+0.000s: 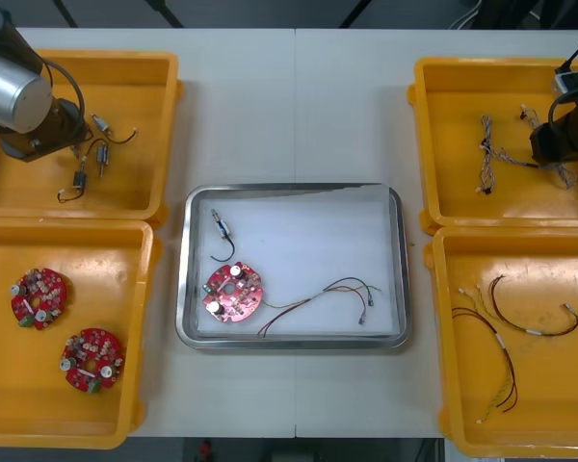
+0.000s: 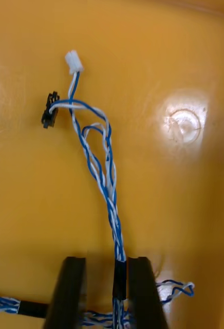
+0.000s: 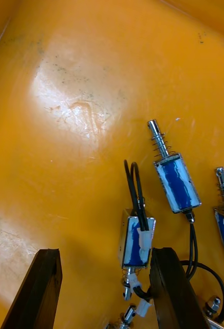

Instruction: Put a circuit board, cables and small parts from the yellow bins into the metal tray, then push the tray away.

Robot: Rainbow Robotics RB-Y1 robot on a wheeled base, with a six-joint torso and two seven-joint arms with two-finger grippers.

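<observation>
The metal tray, white inside, holds a round red circuit board, a small metal part with a black lead and a red and yellow cable. My right gripper is low in the far right yellow bin. Its fingers stand close together around a twisted blue and white cable, whose black sleeve lies against one finger. My left gripper hangs open in the far left yellow bin, with a small metal part just inside one finger.
Two more circuit boards lie in the near left bin. The near right bin holds red and yellow and black cables. More small metal parts lie by my left fingers. Another blue and white cable lies in the far right bin.
</observation>
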